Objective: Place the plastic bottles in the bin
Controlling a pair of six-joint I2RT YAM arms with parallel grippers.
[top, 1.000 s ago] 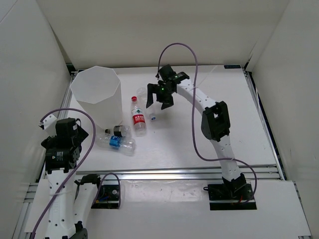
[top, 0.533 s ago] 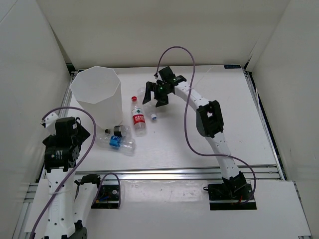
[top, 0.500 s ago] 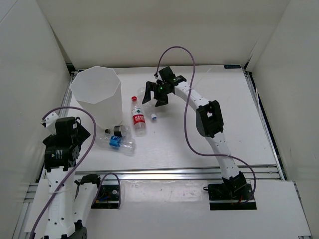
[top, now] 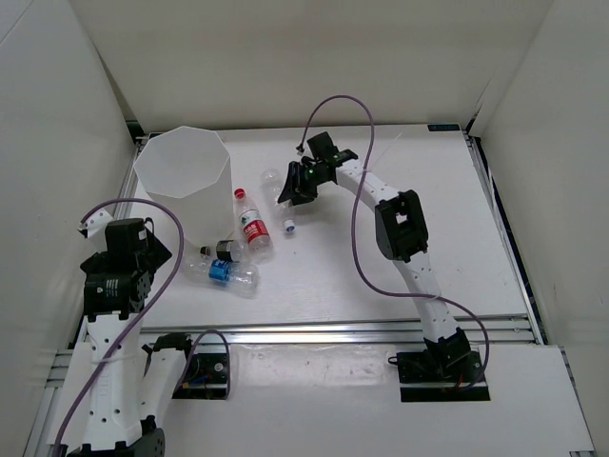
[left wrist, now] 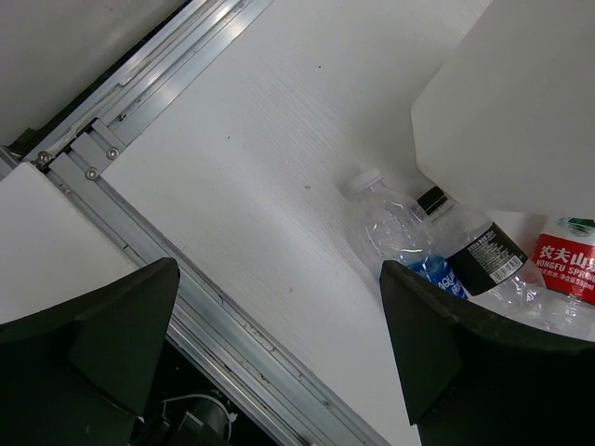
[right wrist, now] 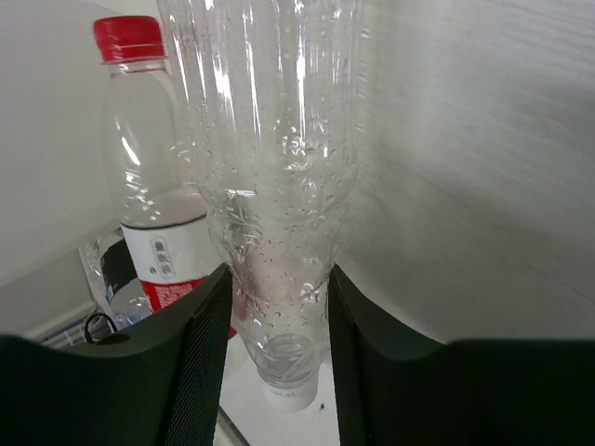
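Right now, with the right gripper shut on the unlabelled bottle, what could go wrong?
The right gripper pinches the unlabelled bottle near its neck; it may swing or slip.
The red-capped bottle lies close beside it and may get knocked.
The bin is tall; a low carry may hit its rim.

At the right edge of the left wrist view, the red-labelled bottle (left wrist: pixel 569 262) carries white Chinese characters, 农夫山, above "NONGFU SPRIN", both cut off by the frame. The blue-labelled bottle (left wrist: pixel 398 232) shows what looks like "AQU". The white print on the dark-labelled bottle (left wrist: pixel 485 256) is too small to read.
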